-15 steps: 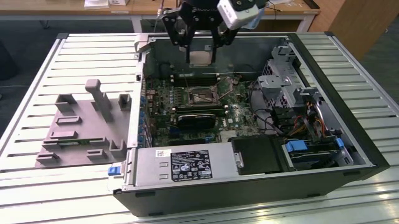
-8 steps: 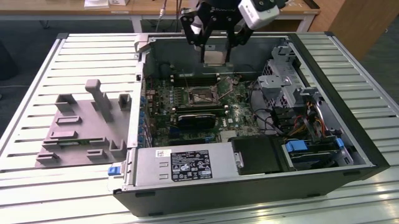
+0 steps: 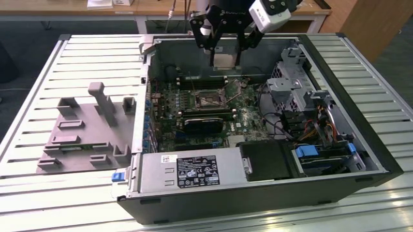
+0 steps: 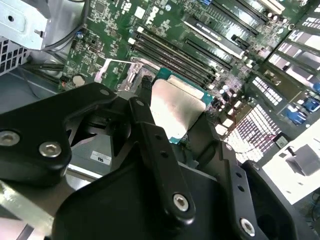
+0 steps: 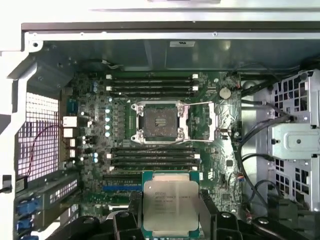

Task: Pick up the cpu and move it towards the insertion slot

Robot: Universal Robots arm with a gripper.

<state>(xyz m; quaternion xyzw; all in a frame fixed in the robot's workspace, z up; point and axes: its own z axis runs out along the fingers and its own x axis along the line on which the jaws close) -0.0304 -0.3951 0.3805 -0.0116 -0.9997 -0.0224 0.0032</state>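
An open computer case [image 3: 361, 145] lies on its side on a slatted metal table [image 3: 38, 96], filling the centre and right of the exterior view. Inside it, a green motherboard [image 3: 168, 113] covers the floor of the case, with a power supply [image 3: 187, 171] along the lower edge of the frame and a drive cage [image 3: 290, 82] towards the upper right. On the table in the left half of the exterior view sits a grey fixture block [image 3: 77, 135] with upright posts.

The arm comes down from the top centre of the exterior view, its wrist pointing roughly straight down over the far end of the case. The gripper [image 3: 224, 60] hangs above the motherboard, not touching it. Its black fingers [image 4: 165, 160] are clamped on the cpu [image 5: 170, 207], one against each of two opposite edges, so the jaws stand only as far apart as the chip is wide. The cpu is held level with its silvery top facing up, clear of the board.

The insertion slot [image 5: 159, 121] sits in the middle of the first wrist view, its metal frame open around a dark centre, between two banks of long black memory slots [image 5: 152, 82]. In that view the cpu is at the bottom centre, well apart from the slot, with one bank of memory slots between them.
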